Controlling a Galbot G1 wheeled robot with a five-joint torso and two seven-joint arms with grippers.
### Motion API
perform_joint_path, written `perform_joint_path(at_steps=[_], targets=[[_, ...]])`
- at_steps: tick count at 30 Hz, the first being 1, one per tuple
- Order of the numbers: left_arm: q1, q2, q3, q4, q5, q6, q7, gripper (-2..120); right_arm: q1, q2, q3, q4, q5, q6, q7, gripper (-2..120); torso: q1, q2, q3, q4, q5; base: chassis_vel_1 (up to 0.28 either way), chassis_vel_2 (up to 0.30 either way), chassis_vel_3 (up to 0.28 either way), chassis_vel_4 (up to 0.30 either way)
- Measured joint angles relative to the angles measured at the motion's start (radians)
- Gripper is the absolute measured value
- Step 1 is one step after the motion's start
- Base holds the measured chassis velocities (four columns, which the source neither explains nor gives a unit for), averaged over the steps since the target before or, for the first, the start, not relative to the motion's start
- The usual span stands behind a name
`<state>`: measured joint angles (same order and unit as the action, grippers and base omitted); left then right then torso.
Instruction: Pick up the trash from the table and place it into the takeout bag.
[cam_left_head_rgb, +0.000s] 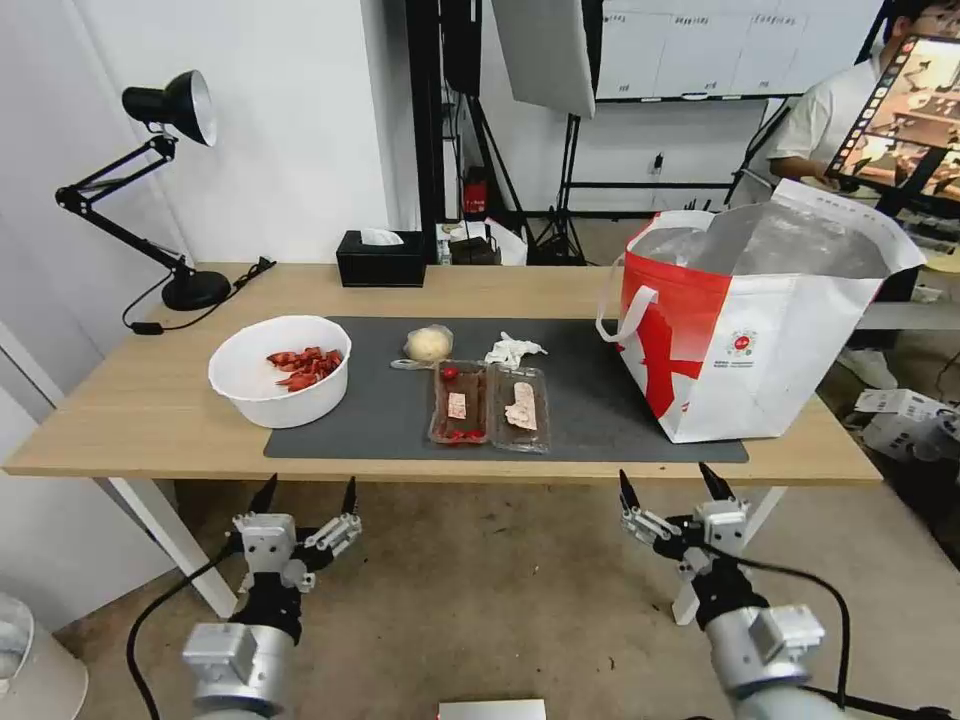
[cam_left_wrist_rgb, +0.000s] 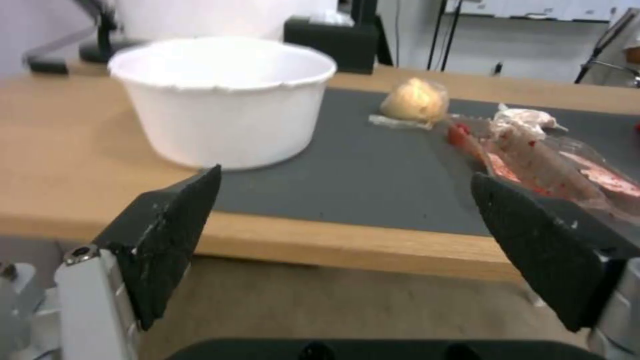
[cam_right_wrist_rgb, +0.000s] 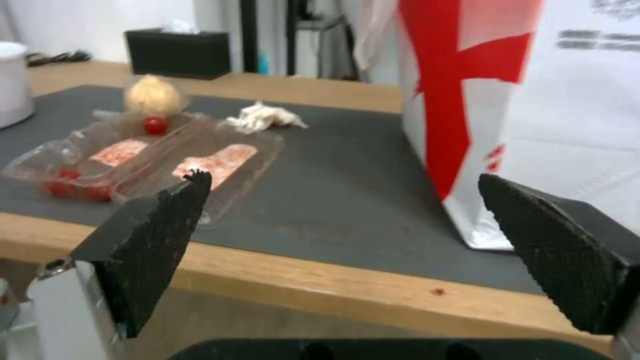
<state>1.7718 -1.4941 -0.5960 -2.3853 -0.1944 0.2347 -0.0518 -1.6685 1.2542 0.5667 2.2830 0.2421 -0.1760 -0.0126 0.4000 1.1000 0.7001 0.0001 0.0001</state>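
On the table's (cam_left_head_rgb: 150, 410) dark mat (cam_left_head_rgb: 590, 400) lie the trash items: a clear hinged tray (cam_left_head_rgb: 490, 404) with red scraps in the middle, a crumpled white tissue (cam_left_head_rgb: 513, 350) behind it, a wrapped beige lump (cam_left_head_rgb: 428, 344), and a white bowl (cam_left_head_rgb: 280, 370) of red scraps at the left. The takeout bag (cam_left_head_rgb: 760, 330) stands open at the right end, foil lining showing. My left gripper (cam_left_head_rgb: 307, 496) hangs open below the front edge, in front of the bowl. My right gripper (cam_left_head_rgb: 668, 486) is open too, below the edge near the bag.
A black tissue box (cam_left_head_rgb: 381, 259) sits at the table's back edge and a black desk lamp (cam_left_head_rgb: 165, 180) at the back left, its cord trailing on the wood. Light stands and equipment crowd the room behind. Bare floor lies in front of the table.
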Motion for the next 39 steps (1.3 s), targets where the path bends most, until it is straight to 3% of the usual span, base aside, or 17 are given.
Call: perform_joint_path(at_steps=[5,7,9,10,13,21,23,26,39], targets=[[-0.017,0.003,-0.024,-0.044,-0.111,0.115,-0.022,100,0.075,-0.137,0.01,-0.01,0.135,-0.101,-0.008,100,0.0,0.0,0.0,-0.0001,0.0001,0.0,0.0,0.0,0.0],[-0.019,0.003,-0.025,-0.045,-0.119,0.115,-0.02,100,0.088,-0.162,0.012,-0.012,0.161,-0.119,-0.01,100,0.0,0.0,0.0,-0.0001,0.0002,0.0,0.0,0.0,0.0],[-0.021,0.003,-0.023,-0.042,-0.127,0.089,-0.008,100,0.138,-0.254,0.019,-0.018,0.251,-0.185,-0.015,100,0.0,0.0,0.0,-0.0001,0.0001,0.0,0.0,0.0,0.0],[-0.021,0.003,-0.023,-0.042,-0.127,0.089,-0.008,100,0.138,-0.254,0.019,-0.018,0.251,-0.185,-0.015,100,0.0,0.0,0.0,-0.0001,0.0001,0.0,0.0,0.0,0.0],[-0.021,-0.002,-0.014,-0.034,-0.123,0.056,0.006,100,0.192,-0.354,0.027,-0.026,0.349,-0.257,-0.02,100,0.0,0.0,0.0,0.0003,-0.0003,0.0,0.0,0.0,0.0],[-0.02,-0.006,-0.007,-0.022,-0.085,0.027,0.028,100,0.2,-0.368,0.027,-0.029,0.369,-0.266,-0.022,100,0.0,0.0,0.0,-0.0002,-0.0001,0.0,0.0,0.0,0.0],[-0.02,-0.006,-0.007,-0.018,-0.072,0.008,0.036,100,0.196,-0.351,0.011,-0.048,0.398,-0.189,-0.038,100,0.0,0.0,0.0,-0.0002,0.0002,0.0,0.0,0.0,0.0],[-0.019,-0.006,-0.007,-0.013,-0.054,-0.005,0.041,100,0.191,-0.336,-0.001,-0.06,0.41,-0.145,-0.046,100,0.0,0.0,0.0,-0.0002,-0.0003,0.0,0.0,0.0,0.0],[-0.015,-0.008,-0.001,0.005,0.004,-0.067,0.057,100,0.181,-0.312,-0.021,-0.07,0.424,-0.123,-0.035,100,0.0,0.0,0.0,-0.0002,-0.0002,0.0,0.0,0.0,0.0]])
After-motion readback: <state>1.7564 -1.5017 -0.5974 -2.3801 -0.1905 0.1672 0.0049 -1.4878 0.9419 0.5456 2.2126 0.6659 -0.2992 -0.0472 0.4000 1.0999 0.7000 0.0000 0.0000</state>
